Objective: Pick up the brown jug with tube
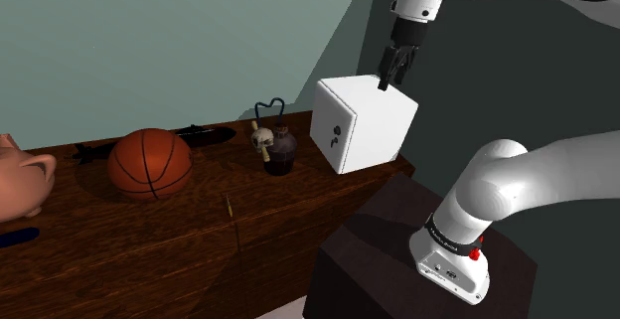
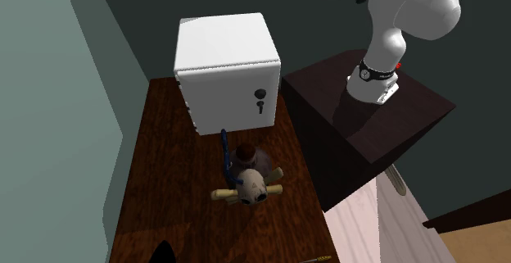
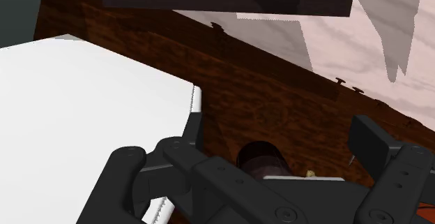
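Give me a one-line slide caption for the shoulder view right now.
Open gripper hovers over the white box's edge, brown jug standing beside it on the wooden table.

No legible text, label, brand or number appears on any object. The white box (image 1: 363,123) carries only a dark dot-and-hook mark (image 1: 336,135), not a readable character.

The dark wooden top (image 1: 149,238) carries a white box (image 1: 363,123), brown jug (image 1: 281,155), skull (image 1: 262,140), basketball (image 1: 150,164) and pink pig (image 1: 18,183).
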### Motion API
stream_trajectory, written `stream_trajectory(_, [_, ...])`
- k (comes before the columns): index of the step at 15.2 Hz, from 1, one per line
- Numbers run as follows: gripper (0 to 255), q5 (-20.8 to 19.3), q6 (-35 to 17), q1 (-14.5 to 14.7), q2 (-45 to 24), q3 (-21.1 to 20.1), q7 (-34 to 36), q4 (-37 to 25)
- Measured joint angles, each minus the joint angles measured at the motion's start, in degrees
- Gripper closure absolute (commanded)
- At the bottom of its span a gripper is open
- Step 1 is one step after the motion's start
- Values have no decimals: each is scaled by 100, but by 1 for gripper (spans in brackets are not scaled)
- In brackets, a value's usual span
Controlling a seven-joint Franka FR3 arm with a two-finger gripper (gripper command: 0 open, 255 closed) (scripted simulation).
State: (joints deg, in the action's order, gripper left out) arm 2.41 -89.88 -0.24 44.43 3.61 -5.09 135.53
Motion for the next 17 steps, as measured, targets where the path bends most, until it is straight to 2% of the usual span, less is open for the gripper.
stream_trajectory(4, [0, 102, -263, 60, -375, -155, 182, -37])
stream_trajectory(10, [0, 296, -947, 194, -1522, -514, 626, -289])
stream_trajectory(17, [0, 383, -1516, 330, -3095, -882, 1178, -1052])
